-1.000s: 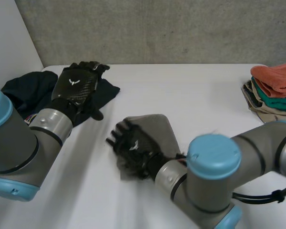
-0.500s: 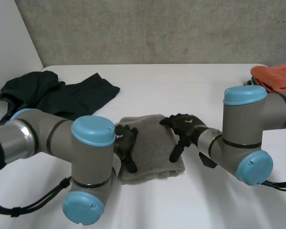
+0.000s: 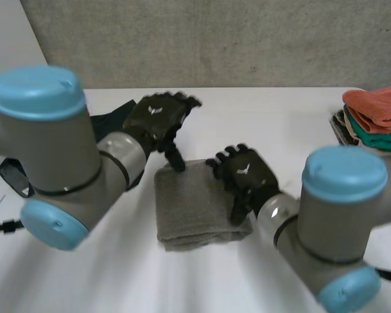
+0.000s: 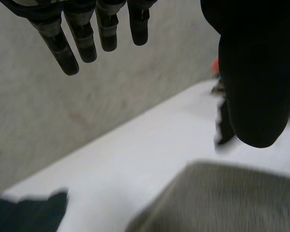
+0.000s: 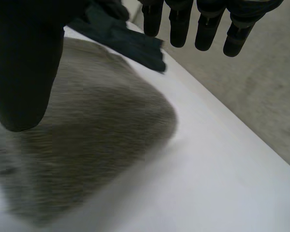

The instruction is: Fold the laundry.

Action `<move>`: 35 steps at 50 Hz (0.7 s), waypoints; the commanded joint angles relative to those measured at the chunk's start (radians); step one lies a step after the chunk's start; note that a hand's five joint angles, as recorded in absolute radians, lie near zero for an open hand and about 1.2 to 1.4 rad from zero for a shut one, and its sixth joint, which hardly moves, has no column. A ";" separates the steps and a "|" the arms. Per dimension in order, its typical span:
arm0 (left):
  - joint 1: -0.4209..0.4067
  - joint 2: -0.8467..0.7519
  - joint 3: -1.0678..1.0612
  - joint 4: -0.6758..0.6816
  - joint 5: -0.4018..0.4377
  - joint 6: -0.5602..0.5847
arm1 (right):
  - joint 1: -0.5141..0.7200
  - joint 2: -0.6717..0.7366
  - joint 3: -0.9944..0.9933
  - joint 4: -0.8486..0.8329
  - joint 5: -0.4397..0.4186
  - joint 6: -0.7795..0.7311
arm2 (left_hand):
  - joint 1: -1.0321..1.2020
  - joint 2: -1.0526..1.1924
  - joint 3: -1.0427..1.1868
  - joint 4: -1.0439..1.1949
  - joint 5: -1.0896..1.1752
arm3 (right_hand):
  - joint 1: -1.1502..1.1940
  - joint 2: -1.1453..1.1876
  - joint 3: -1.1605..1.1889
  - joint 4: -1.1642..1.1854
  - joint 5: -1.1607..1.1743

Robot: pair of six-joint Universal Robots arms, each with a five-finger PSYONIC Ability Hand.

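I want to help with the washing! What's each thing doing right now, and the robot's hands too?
Grey towel: folded, lying flat.
Dark garment: not folded.
Cloth stack: folded, piled up.
Left hand: open, holding nothing.
Right hand: open, over the towel's edge.

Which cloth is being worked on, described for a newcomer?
On the white table, look in the middle, between the left hand and right hand. The grey-brown towel lies there folded thick, unlike the dark garment at far left and the orange-and-green stack at the right edge.
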State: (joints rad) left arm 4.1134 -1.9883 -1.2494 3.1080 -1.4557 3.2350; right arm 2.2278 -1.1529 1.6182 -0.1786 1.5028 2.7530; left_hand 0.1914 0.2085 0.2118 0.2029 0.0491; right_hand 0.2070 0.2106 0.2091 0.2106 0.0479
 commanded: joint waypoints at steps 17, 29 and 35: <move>0.013 -0.007 0.050 -0.003 0.301 -0.001 | 0.065 0.233 0.049 -0.389 -0.012 -0.098 | 0.016 -0.001 -0.004 0.005 -0.016 | 0.245 0.241 0.242 0.241 0.229; 0.018 -0.003 0.045 -0.003 0.302 -0.001 | 0.065 0.245 -0.018 -0.407 -0.019 -0.095 | 0.013 -0.004 -0.007 0.002 -0.019 | 0.427 0.423 0.425 0.423 0.412; 0.018 0.000 0.044 -0.003 0.302 -0.001 | 0.064 0.305 -0.099 -0.395 -0.022 -0.095 | 0.013 -0.004 -0.007 0.002 -0.019 | 1.089 1.085 1.087 1.085 1.074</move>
State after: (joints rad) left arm 4.1304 -1.9908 -1.2049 3.1048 -1.1529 3.2337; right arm 2.2928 -0.8984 1.5869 -0.5865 1.4835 2.6559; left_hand 0.1914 0.2085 0.2118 0.2029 0.0491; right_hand 0.7522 0.7557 0.7375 0.7355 0.5267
